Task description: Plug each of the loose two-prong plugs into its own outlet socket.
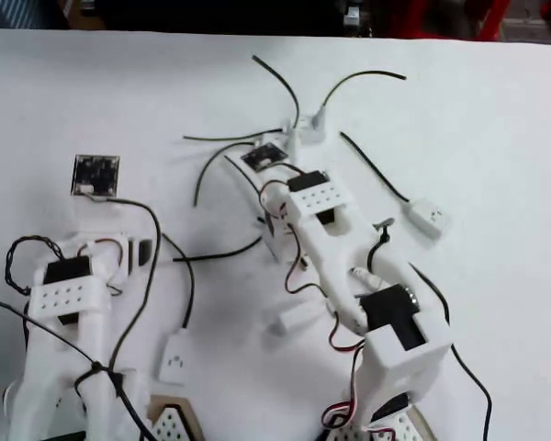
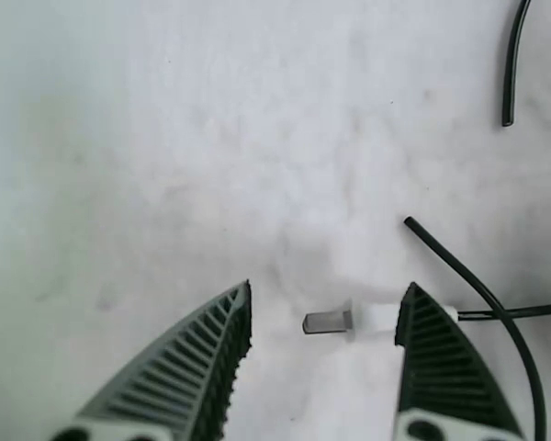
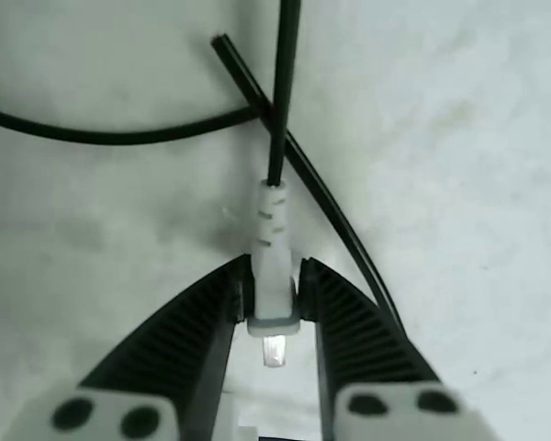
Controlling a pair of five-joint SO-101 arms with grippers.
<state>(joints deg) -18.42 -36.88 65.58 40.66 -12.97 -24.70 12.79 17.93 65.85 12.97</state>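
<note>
Table (image 1: 496, 110): R end effector (image 3: 274, 294) clamps plug (image 3: 271, 248); L end effector (image 2: 329, 287) wide, prob. touching second plug (image 2: 349, 320).

High view: fixed camera above the table (image 1: 496, 110), looking down over both arms. Wrist views: each camera looks past its own left gripper (image 2: 329, 287) or right gripper (image 3: 275, 265), close to the tabletop. The black cables (image 3: 119, 138) also appear in the high view.

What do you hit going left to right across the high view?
Left arm → socket → plug in right gripper → second socket.
</note>
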